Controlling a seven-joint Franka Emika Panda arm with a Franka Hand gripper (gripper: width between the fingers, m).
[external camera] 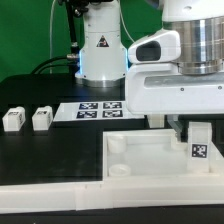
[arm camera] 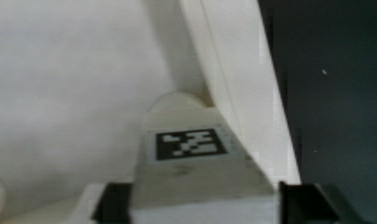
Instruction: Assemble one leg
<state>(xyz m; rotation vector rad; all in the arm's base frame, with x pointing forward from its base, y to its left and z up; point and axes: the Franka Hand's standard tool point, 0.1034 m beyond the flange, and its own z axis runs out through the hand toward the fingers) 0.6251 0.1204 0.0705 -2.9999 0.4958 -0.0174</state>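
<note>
Closest to my wrist camera, my two dark fingertips [arm camera: 114, 203] sit apart at the frame's edge, with my gripper [arm camera: 206, 204] spread around the leg [arm camera: 199, 135]. Whether the pads actually touch its sides I cannot tell; the jaws look parted about as wide as the block, and the wrist picture is soft. Its black-and-white tag [arm camera: 188, 142] faces my camera there.

From the exterior view, my gripper [external camera: 190, 128] hangs down over the leg [external camera: 197, 143], which stands upright on the large white panel [external camera: 150, 160], near that panel's corner at the exterior view's right, with its tag facing the camera. A round socket [external camera: 118, 148] shows at the panel's opposite corner.

Farther out, the marker board [external camera: 98, 107] lies flat on the black table [external camera: 40, 150], beyond the panel. Two more small white legs [external camera: 14, 120] sit side by side at the exterior view's left, well apart from the panel. My arm's white base [external camera: 100, 50] stands behind the marker board.
</note>
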